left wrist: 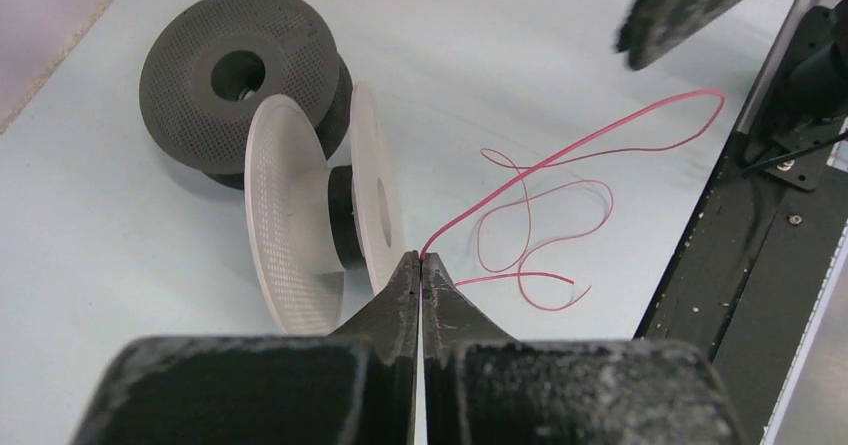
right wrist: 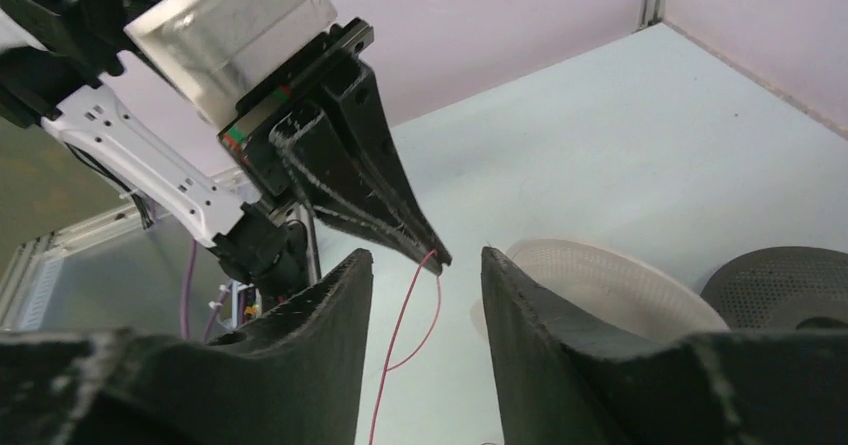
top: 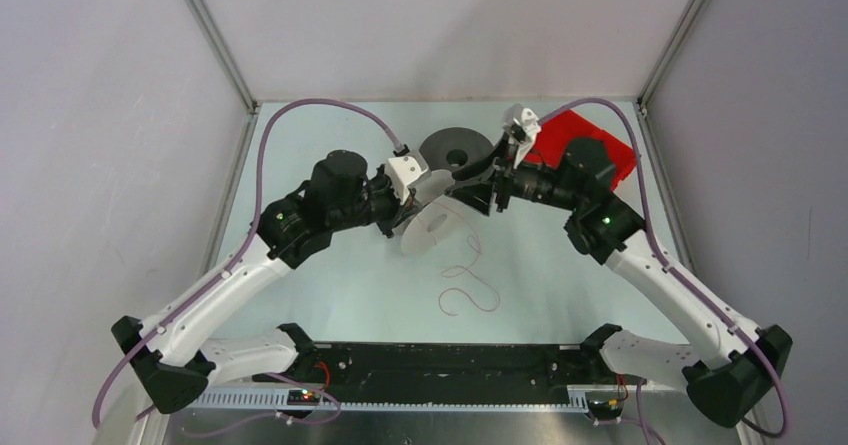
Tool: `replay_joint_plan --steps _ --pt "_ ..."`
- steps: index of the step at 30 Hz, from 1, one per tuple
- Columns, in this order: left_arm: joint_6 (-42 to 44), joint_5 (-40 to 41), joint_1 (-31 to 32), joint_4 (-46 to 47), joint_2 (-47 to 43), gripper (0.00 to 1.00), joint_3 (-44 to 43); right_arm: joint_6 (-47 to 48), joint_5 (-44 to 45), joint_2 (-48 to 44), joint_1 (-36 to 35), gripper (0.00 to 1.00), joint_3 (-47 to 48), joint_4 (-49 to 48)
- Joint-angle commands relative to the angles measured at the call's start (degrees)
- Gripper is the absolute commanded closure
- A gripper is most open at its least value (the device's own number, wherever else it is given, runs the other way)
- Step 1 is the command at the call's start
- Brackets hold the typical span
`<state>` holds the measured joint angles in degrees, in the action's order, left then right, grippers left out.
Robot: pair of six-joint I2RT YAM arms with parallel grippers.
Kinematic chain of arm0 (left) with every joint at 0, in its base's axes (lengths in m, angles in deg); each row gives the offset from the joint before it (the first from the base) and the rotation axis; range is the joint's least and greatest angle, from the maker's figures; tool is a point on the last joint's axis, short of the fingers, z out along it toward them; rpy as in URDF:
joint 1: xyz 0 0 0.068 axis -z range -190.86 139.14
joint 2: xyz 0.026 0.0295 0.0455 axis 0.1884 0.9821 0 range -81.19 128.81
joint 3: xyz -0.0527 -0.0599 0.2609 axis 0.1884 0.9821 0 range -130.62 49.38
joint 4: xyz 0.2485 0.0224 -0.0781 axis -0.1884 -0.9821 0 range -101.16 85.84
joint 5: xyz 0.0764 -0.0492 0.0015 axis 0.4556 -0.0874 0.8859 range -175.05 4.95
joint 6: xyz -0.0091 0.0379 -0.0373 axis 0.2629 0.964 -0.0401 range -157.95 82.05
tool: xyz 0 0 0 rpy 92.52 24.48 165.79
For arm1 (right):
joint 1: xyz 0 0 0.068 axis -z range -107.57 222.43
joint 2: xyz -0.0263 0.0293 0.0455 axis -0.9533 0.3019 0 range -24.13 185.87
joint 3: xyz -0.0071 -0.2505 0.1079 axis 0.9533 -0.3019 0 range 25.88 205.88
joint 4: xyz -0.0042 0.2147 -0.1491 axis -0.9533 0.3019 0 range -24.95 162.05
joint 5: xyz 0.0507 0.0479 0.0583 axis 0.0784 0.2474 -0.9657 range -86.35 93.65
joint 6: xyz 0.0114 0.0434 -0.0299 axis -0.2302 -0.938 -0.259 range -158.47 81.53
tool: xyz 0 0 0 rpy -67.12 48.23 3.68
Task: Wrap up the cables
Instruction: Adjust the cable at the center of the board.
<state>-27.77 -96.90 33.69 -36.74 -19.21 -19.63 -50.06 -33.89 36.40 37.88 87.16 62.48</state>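
Left tool (left wrist: 420, 260) pinched together on the pink cable (left wrist: 580, 143); strand leaves its tips running ahead and rightward, long axis slanting away, then falls into loose loops on the surface (left wrist: 520, 45). White spool (left wrist: 290, 225) on edge just left of the tips, dark grey spool (left wrist: 215, 65) beyond it. Right tool (right wrist: 425, 260) apart, facing the left tips

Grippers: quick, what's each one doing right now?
Left gripper: closed, holding the pink cable at its tip.
Right gripper: open, holding nothing.
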Motion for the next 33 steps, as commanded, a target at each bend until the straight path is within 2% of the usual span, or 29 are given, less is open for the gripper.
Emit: replay_joint_plan --steps 1,20,28,31,33 --pt "1.3 2.5 0.65 -2.51 0.02 1.0 -2.35 5.07 2.41 4.23 -1.76 0.54 5.21 2.11" --pt "-0.62 0.08 0.78 -3.02 0.62 1.0 -4.39 3.51 6.11 10.6 -8.03 0.64 7.69 5.12" --pt "-0.8 -0.06 0.78 -3.07 0.72 1.0 -5.1 3.93 7.34 11.25 -8.02 0.82 7.64 6.01" --pt "-0.85 0.1 0.71 -3.08 0.81 1.0 -5.41 5.12 7.11 11.07 -7.89 0.94 7.64 7.42" --pt "-1.12 0.03 0.59 -3.1 1.11 1.0 -5.7 5.53 6.49 10.93 -7.49 0.97 7.71 8.03"
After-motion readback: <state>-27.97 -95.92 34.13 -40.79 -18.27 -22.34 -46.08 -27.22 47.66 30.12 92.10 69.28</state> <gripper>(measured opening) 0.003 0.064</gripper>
